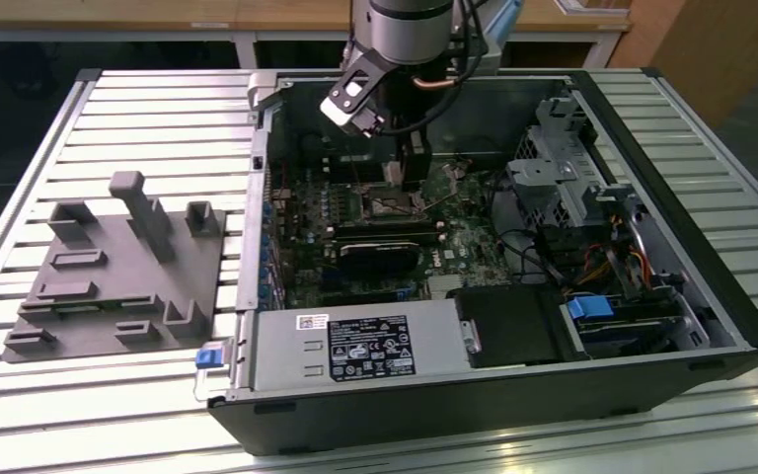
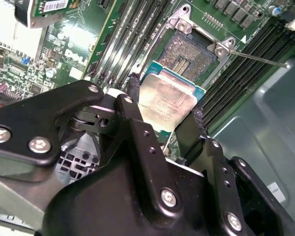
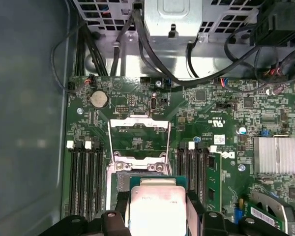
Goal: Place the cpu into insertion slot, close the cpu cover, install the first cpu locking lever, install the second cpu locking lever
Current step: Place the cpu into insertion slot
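Note:
My gripper (image 2: 164,101) is shut on the cpu (image 2: 167,98), a flat square chip with a pale silver top, held by two opposite edges between black fingers (image 2: 137,113). It hangs just above the open insertion slot (image 2: 194,51), whose pin field is bare. In the first wrist view the cpu (image 3: 155,209) sits over the slot's edge (image 3: 122,183). Beyond it the cpu cover (image 3: 139,123), a thin silver frame, is swung open. A thin locking lever (image 2: 258,59) sticks out beside the slot. In the exterior view the gripper (image 1: 410,183) reaches down into the case over the motherboard (image 1: 352,207).
Memory slots (image 3: 83,177) flank the socket on both sides. A grey power supply box (image 1: 333,348) lies at the case's front, a drive cage (image 1: 557,168) and cables on the exterior view's right. A grey fixture block (image 1: 115,267) rests on the slatted table (image 1: 142,109).

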Controlling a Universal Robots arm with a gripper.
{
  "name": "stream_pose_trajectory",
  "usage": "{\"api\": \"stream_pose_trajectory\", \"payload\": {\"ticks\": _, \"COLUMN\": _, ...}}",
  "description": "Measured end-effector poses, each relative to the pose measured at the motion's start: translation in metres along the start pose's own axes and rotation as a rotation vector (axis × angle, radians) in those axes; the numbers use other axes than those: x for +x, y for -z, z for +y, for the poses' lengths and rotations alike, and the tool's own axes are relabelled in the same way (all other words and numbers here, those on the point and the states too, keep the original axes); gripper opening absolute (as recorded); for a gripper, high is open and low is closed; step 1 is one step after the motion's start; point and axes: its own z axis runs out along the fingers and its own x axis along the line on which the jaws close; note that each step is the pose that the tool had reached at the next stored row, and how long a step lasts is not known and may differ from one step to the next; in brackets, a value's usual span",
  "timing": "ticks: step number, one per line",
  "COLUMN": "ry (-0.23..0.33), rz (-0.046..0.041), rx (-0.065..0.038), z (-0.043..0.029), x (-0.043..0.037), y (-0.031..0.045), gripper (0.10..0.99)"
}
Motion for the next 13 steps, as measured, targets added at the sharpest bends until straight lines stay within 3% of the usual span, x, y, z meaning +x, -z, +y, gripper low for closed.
{"api": "stream_pose_trajectory", "payload": {"ticks": 13, "ry": -0.006, "rz": -0.0005, "rx": 0.000, "z": -0.0021, "x": 0.0041, "y": -0.0170, "gripper": 0.541}}
